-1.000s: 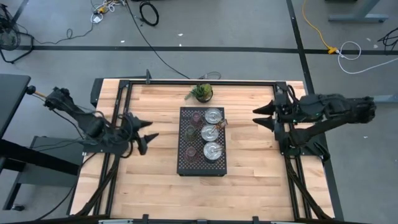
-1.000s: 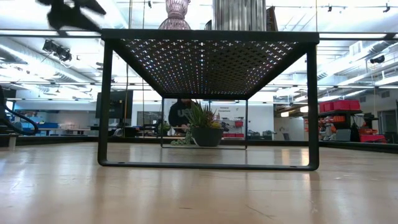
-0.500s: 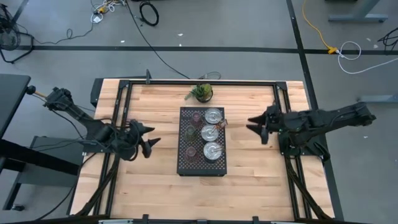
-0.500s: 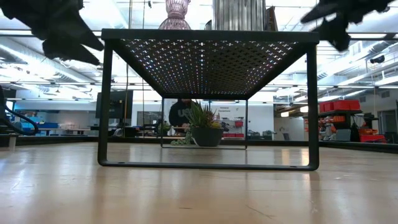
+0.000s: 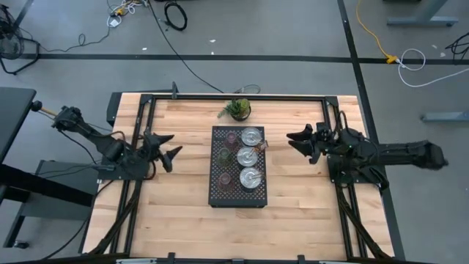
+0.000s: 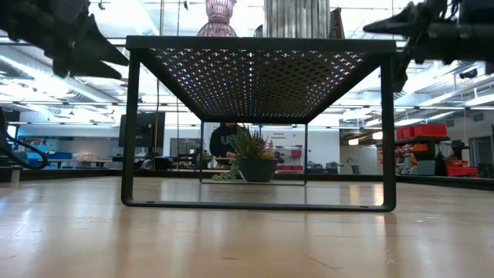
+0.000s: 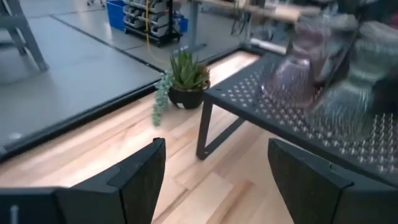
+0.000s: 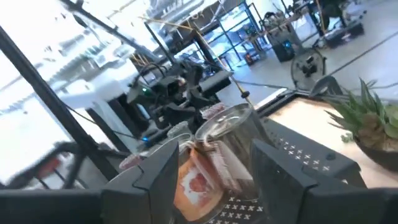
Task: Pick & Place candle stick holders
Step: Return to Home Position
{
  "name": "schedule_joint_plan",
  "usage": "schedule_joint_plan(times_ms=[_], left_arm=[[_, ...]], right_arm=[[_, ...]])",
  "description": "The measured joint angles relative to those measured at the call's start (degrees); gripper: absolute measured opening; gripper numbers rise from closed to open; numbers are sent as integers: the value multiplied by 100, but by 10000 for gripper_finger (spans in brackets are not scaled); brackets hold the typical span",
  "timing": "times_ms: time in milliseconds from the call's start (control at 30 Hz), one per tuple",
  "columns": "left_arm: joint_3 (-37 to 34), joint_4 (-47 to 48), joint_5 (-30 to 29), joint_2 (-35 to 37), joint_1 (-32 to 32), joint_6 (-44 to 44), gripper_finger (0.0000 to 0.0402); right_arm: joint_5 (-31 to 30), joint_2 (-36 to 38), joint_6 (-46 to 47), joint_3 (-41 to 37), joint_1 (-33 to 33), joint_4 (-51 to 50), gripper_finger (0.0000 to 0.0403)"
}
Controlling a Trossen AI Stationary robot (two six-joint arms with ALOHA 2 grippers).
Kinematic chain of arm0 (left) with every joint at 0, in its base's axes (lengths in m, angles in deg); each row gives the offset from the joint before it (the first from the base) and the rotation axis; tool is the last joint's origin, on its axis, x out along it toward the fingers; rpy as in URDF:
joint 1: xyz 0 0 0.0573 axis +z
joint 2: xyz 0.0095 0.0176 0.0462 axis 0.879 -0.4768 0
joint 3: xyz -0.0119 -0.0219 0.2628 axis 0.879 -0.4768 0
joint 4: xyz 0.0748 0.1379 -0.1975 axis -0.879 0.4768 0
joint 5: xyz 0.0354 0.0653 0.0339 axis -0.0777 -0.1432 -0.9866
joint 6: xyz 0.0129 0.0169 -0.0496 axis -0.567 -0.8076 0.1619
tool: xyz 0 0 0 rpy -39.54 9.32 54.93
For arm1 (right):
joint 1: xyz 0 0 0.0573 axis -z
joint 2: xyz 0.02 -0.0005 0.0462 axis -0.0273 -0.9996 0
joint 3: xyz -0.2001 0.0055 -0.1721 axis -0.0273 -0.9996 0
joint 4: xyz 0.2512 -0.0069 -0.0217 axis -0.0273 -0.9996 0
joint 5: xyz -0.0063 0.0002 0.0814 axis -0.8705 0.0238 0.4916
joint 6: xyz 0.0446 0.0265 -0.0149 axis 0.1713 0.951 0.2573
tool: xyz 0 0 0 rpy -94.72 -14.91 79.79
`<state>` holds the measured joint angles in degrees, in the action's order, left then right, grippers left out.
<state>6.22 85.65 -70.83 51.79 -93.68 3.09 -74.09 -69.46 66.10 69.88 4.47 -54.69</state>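
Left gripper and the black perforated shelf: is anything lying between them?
Nothing. In the high view the stretch from the left gripper to the black perforated shelf is bare wooden table.

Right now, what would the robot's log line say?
holders: six on shelf | left gripper: open, empty, left of shelf | right gripper: open, empty, right of shelf
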Motion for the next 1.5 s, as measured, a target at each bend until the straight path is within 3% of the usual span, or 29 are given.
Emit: schedule_joint_plan(times_ms=[100, 233, 400, 567, 700, 833, 1033, 1500], left_arm=[[-428, -637, 21, 612, 90, -306, 287], [-923, -1833, 308, 1377, 343, -1682, 287], [-1562, -2514, 900, 2371, 1067, -2747, 287], [-2222, -2634, 2139, 3254, 1908, -2729, 287], [-2320, -2995, 3053, 3144, 2565, -3055, 287], [-2315, -2930, 3801, 3136, 3194, -3043, 287], [-2296, -2736, 4921, 3104, 3758, -2822, 287], [-2298, -2668, 5163, 2524, 3920, -3029, 287]], right_arm=[[806, -6, 331, -198, 572, 203, 196], [1736, -76, 207, -202, 1270, 629, 196], [2467, -86, 293, -199, 2422, 1220, 196], [3611, -471, 739, -197, 3432, 947, 196], [4015, -889, 934, -197, 4026, 1779, 196], [4099, -1233, 1168, -195, 4525, 2720, 196], [4081, -1553, 1378, -195, 4693, 2899, 196], [2968, -1632, 1131, -195, 3865, 2943, 196]])
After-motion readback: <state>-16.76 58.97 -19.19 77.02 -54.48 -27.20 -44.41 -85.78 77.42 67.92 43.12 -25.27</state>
